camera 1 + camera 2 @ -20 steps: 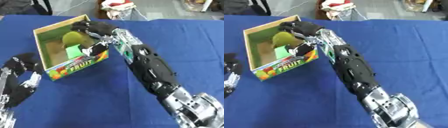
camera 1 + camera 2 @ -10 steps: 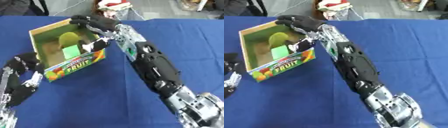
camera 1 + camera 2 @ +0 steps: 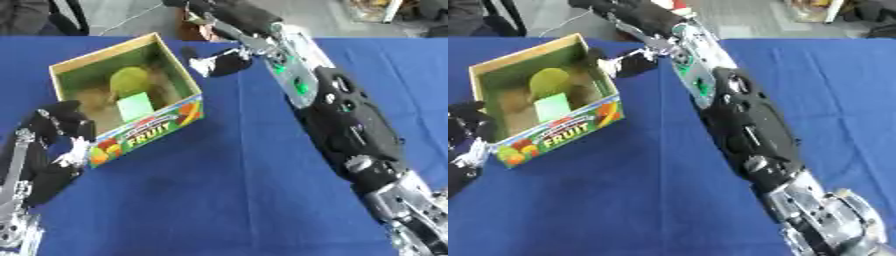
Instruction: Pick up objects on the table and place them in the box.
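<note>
An open cardboard box (image 3: pixel 145 134) with FRUIT printed on its front stands at the left of the blue table. Inside it lie a round green fruit (image 3: pixel 130 80) and a pale green block (image 3: pixel 136 106). My right hand (image 3: pixel 231 18) hangs above the table's far edge, behind the box's right far corner, open and holding nothing. Its thumb (image 3: pixel 220 63) points left, just right of the box wall. My left hand (image 3: pixel 51 148) rests open against the box's front left corner, fingers up.
My right arm (image 3: pixel 343 120) stretches across the blue cloth (image 3: pixel 227 190) from the lower right to the top middle. Beyond the table's far edge are grey floor, dark chair legs (image 3: pixel 66 17) and a reddish thing (image 3: pixel 189 27).
My right hand rose out of the box and drew back toward the far edge, leaving the green fruit inside. The left hand stayed by the box. The camera has shifted.
</note>
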You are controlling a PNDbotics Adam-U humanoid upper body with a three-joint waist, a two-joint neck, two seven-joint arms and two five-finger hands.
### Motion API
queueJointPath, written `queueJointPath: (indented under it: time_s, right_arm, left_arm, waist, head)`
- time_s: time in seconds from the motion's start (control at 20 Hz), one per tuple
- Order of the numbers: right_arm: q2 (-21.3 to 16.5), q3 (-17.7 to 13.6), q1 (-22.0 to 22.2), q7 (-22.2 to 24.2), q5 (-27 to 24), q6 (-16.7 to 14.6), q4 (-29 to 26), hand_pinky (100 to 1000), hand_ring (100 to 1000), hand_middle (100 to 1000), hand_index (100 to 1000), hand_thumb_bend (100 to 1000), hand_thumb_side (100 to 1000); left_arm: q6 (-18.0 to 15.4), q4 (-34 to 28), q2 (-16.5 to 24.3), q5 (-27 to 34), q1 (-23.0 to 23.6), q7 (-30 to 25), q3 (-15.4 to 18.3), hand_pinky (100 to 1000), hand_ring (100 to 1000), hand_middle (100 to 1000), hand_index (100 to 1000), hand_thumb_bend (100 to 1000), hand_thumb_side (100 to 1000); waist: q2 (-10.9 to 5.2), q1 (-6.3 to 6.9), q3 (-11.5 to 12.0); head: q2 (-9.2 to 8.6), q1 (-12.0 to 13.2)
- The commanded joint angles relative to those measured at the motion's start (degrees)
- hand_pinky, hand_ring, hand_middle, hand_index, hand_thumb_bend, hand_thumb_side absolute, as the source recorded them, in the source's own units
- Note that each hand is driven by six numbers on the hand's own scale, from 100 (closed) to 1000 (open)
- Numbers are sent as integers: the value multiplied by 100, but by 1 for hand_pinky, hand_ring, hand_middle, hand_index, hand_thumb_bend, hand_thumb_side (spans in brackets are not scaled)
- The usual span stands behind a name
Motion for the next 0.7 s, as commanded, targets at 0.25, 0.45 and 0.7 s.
queueJointPath:
  time_s: [0.25,0.45,0.7]
  right_arm:
    - [-640,-203,795,-641,-703,485,-1193,816,920,892,917,100,259]
    - [-845,-404,1406,-979,-1080,838,-1747,792,890,865,890,100,306]
    - [-966,-706,2183,-1123,-1558,1313,-2469,759,867,864,873,100,390]
  left_arm:
    - [26,-72,121,-61,38,146,141,569,577,557,760,287,433]
    - [39,-70,130,-86,63,201,184,569,579,557,759,288,432]
    - [51,-71,135,-103,79,260,225,569,582,557,759,289,431]
  waist:
    - [-146,-1,-238]
    - [-143,3,-380]
    - [-115,-10,-455]
  head:
    - [64,292]
    - [101,399]
    - [143,521]
